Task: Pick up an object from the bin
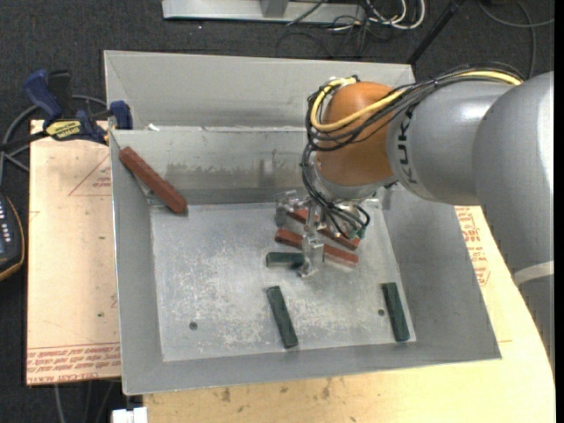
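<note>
One gripper [309, 256] low at frame centre in grey metal bin [220, 333], open or closed can't tell, over reddish-brown flat sticks [342, 254]; short dark green stick [282, 259] just left; long dark green strip [282, 317] below; brown flat bar [152, 181] upper left.

1. Setting: a robotics lab or test cell.
2. Silver industrial arm [476, 139] with maker's lettering on its casing, an orange wrist cover and bundled yellow and black cables.
3. Grey metal bin [132, 263], scuffed, set beneath the arm.
4. Dark carpet floor [53, 25] around the bin.
5. Loose cables [388, 7] and a flat metal stand foot [256, 5] on that floor.
</note>
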Controlling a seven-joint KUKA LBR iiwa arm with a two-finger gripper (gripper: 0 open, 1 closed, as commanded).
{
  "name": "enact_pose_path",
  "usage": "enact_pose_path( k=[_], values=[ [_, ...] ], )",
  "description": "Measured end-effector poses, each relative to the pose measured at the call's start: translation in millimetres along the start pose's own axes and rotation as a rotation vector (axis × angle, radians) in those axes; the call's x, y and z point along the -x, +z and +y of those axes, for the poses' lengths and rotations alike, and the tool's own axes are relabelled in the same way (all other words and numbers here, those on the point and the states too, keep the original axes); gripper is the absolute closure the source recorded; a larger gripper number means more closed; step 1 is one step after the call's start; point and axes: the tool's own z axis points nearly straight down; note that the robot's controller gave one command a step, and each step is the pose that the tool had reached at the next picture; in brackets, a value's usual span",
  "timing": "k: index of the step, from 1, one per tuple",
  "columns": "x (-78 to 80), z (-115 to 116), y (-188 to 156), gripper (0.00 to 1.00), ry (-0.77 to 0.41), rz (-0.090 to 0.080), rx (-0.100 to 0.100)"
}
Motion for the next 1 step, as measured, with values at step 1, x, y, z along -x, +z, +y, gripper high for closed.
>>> enact_pose_path(
  k=[1],
  values=[
    [-2.7,-34.3,-1.6,0.00,-0.133,-0.002,-0.001]
  ],
)
